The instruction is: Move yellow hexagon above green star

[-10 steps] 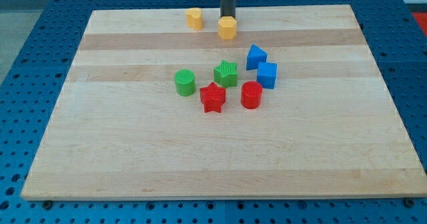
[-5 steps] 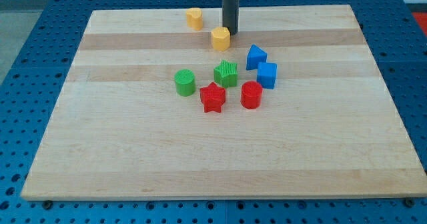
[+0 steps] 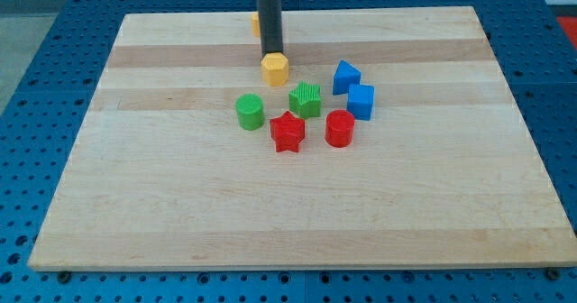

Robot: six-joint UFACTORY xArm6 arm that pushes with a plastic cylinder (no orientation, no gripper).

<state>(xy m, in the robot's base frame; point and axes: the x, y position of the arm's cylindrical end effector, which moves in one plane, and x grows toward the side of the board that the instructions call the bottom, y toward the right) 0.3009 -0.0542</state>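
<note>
Just above yellow hexagon (image 3: pixel 275 69), my tip (image 3: pixel 271 54) touching, prob.; upright, no long axis.

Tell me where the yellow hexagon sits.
The yellow hexagon sits toward the view's top, just under my tip, up-left of the green star.

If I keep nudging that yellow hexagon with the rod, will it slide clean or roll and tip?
The yellow hexagon looks squat and flat-bottomed, so it should slide rather than roll or tip. Its faceted sides may let it twist off my tip, which sits just above it in the view. The smooth wooden board probably gives little grip, so expect easy sliding.
</note>
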